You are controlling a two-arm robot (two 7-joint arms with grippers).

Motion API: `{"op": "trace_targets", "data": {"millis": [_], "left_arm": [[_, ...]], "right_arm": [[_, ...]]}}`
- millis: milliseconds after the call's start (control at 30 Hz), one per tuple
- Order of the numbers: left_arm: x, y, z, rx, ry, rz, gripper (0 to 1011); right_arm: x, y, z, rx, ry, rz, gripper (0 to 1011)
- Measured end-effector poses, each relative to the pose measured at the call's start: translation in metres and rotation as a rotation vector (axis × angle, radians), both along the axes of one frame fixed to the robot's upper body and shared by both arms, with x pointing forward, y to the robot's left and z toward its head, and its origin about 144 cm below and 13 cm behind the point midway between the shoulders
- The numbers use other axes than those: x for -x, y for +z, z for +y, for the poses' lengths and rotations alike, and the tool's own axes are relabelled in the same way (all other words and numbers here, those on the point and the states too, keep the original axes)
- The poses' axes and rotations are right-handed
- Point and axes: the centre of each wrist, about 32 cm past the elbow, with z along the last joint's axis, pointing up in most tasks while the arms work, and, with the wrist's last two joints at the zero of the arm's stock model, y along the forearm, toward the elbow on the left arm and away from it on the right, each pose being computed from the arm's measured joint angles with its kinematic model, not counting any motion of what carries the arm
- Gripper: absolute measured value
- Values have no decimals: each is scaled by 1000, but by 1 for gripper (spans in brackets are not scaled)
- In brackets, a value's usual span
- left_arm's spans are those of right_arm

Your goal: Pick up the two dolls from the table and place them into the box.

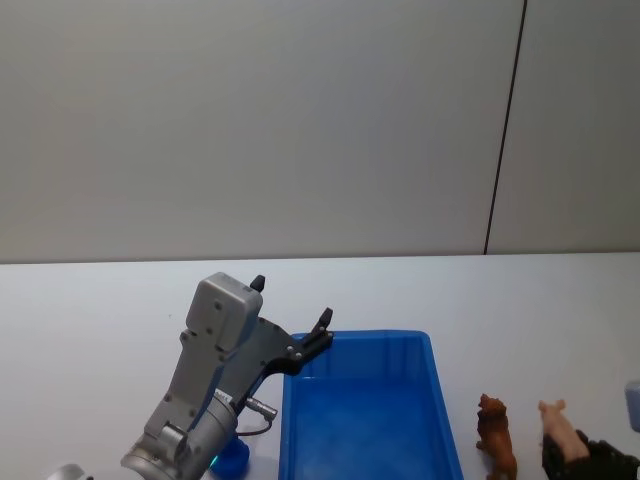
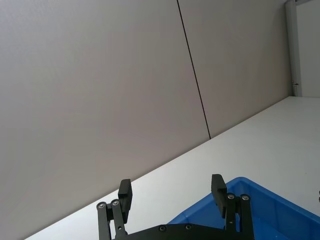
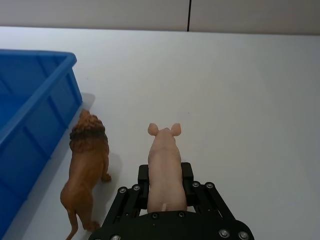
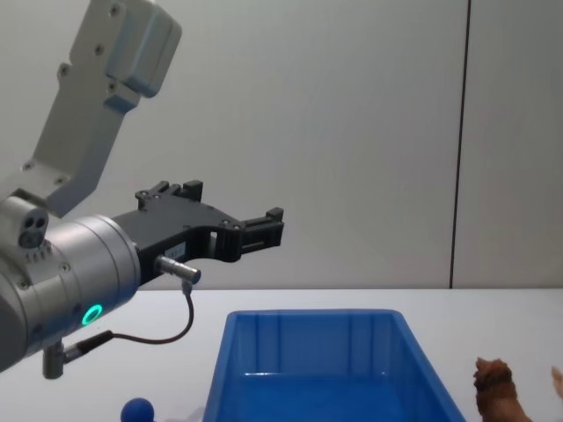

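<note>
The pale pink doll [image 3: 164,162] is clamped between the fingers of my right gripper [image 3: 165,176], which is shut on its rear body. In the head view, this doll [image 1: 556,425] and the right gripper [image 1: 567,453] are at the lower right of the white table [image 1: 100,300]. The reddish-brown doll [image 3: 88,165] stands upright just beside it, between the pink doll and the blue box [image 3: 35,110]. That brown doll [image 1: 495,436] is right of the box [image 1: 370,336]. My left gripper [image 1: 292,300] hangs open and holds nothing above the box's far left corner.
A small blue ball-shaped object [image 1: 232,456] lies on the table left of the box, under my left arm. A grey wall with a dark vertical seam [image 1: 505,130] rises behind the table. Bare tabletop stretches beyond and to the right of the dolls.
</note>
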Motion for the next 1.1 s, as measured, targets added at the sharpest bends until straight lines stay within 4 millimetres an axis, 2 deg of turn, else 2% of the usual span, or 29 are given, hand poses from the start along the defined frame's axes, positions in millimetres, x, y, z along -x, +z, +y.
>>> {"op": "trace_targets", "data": {"millis": [467,600,1100], "left_arm": [[0,0,0,0,0,0,1001],[0,0,0,0,0,0,1001],[0,0,0,0,0,0,1001]], "right_arm": [[-7,26,2,-10,30,-134,366],[-12,36,6,-31,78,-177,366],[-29,52,24,-105,266,-225,366]]}}
